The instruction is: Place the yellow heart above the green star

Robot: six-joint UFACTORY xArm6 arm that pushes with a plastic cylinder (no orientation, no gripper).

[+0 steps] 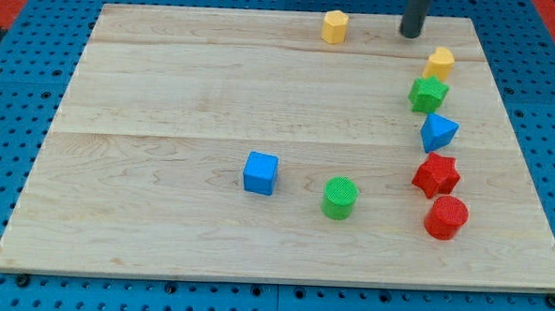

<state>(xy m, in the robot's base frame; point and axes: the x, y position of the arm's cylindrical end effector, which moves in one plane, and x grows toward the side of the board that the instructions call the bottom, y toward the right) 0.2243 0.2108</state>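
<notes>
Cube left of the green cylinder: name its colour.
Blue: the cube shows best in the camera view.

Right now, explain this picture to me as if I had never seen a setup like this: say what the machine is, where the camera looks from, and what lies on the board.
One camera looks down at a wooden board; where it is mounted is not on record. The machine is a robot arm with no claw: it ends in a dark rod, and my tip slides along the board to push blocks. Nothing is held. The tip is at the view's top right, up and left of the yellow heart, not touching it. Below the heart, down the right side, sit a green star, a blue block, a red star and a red cylinder. A yellow block is at the top, and a blue cube and green cylinder lie near the middle bottom.
</notes>
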